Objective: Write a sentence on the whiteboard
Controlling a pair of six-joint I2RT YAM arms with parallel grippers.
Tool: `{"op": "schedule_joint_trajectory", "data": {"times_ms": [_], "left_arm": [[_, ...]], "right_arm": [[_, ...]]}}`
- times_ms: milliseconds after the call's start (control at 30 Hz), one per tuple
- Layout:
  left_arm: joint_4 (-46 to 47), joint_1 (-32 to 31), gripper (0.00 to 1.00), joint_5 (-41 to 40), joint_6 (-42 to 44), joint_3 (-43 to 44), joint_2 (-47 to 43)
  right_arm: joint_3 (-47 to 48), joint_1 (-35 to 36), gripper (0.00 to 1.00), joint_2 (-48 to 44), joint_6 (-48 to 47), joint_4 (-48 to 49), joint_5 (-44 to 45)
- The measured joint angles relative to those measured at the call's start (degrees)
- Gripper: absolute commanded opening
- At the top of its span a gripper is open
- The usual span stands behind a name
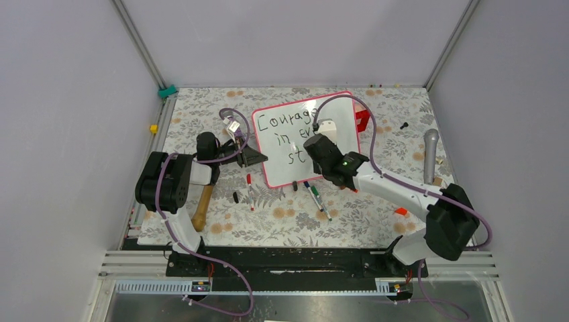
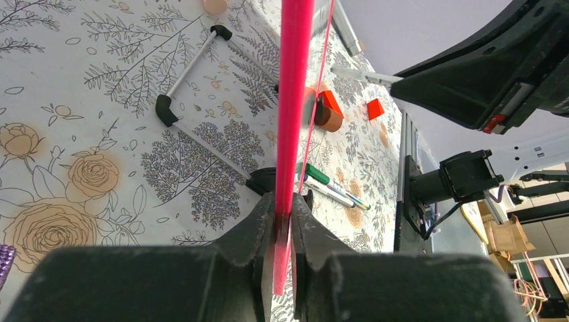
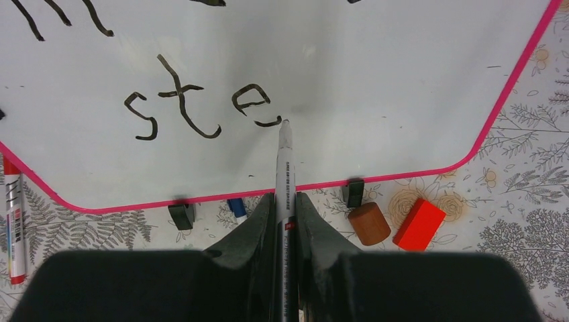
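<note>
The whiteboard (image 1: 276, 169), white with a pink frame, lies mid-table at a slant. The sentence (image 1: 284, 123) reads "Courage", "in", part of a third word and a last line that the right arm partly covers. The right wrist view shows that line as "ste" (image 3: 194, 107). My right gripper (image 3: 285, 201) is shut on a grey marker (image 3: 285, 168), its tip touching the board just after the "e". That gripper (image 1: 315, 144) hangs over the board's lower middle. My left gripper (image 2: 283, 215) is shut on the whiteboard's pink edge (image 2: 295, 100), at the board's left side (image 1: 258, 157).
A red marker (image 1: 249, 190), green and blue markers (image 1: 315, 196) and black caps lie in front of the board. A wooden-handled tool (image 1: 201, 208) rests at the left and a microphone (image 1: 430, 154) at the right. A brown cylinder (image 3: 368, 223) and a red block (image 3: 419, 223) sit near the board's corner.
</note>
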Motion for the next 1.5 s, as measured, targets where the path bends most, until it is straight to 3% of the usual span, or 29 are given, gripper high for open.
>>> {"op": "schedule_joint_trajectory", "data": {"times_ms": [233, 1500], "left_arm": [[0.00, 0.00, 0.00, 0.00, 0.02, 0.00, 0.00], [-0.02, 0.00, 0.00, -0.02, 0.04, 0.00, 0.00]], "right_arm": [[-2.34, -0.59, 0.00, -4.96, -0.66, 3.13, 0.42], [-0.26, -3.02, 0.00, -0.57, -1.66, 4.28, -0.26]]}}
